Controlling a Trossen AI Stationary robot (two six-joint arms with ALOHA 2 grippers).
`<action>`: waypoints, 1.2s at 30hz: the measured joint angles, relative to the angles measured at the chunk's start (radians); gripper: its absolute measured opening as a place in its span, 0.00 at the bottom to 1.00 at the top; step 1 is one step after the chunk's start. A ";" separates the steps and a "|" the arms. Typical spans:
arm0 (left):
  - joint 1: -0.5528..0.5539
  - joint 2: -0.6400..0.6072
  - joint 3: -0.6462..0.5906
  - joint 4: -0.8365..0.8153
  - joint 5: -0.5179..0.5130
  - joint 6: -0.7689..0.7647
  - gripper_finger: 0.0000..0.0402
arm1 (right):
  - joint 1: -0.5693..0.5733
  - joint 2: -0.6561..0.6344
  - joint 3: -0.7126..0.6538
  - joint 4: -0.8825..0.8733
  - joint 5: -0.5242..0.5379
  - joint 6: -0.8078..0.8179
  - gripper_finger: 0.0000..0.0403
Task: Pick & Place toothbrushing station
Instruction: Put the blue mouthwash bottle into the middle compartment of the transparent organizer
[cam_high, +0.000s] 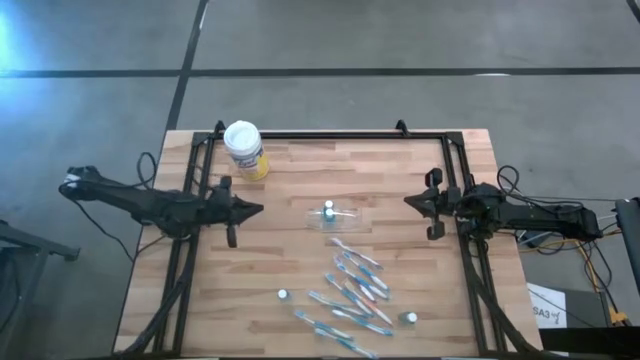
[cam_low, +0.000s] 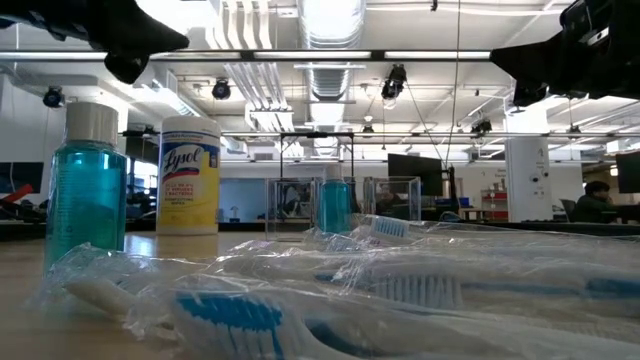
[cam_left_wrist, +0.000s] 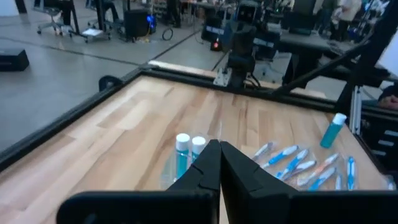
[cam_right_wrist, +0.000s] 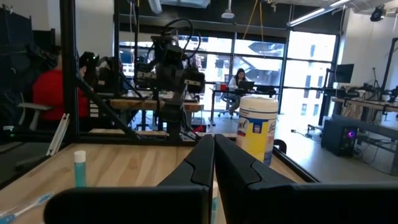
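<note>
Blue-and-white plastic toothbrushes lie scattered on the wooden table, small teal white-capped bottles among them, two in a clear box. Left end effector and right end effector hover closed, empty, at opposite sides.

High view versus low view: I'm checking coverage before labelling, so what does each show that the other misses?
Only the high view shows the whole wooden table, the scattered layout of the toothbrushes, and both shut grippers, left gripper and right gripper, parked apart at the sides.

Only the low view shows the blue liquid in the small bottles, the canister's label, and the room behind.

Both show the yellow canister, toothbrushes and bottles.
</note>
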 joint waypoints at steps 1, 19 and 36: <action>-0.002 0.015 -0.001 0.021 0.003 0.000 0.01 | 0.000 0.000 0.000 0.000 0.000 0.000 0.02; -0.089 0.407 0.408 -0.263 0.081 -0.035 0.01 | 0.000 0.000 0.000 -0.001 0.000 0.018 0.02; -0.122 0.867 1.107 -0.974 0.197 -0.301 0.38 | 0.000 0.019 0.000 -0.018 0.000 0.019 0.02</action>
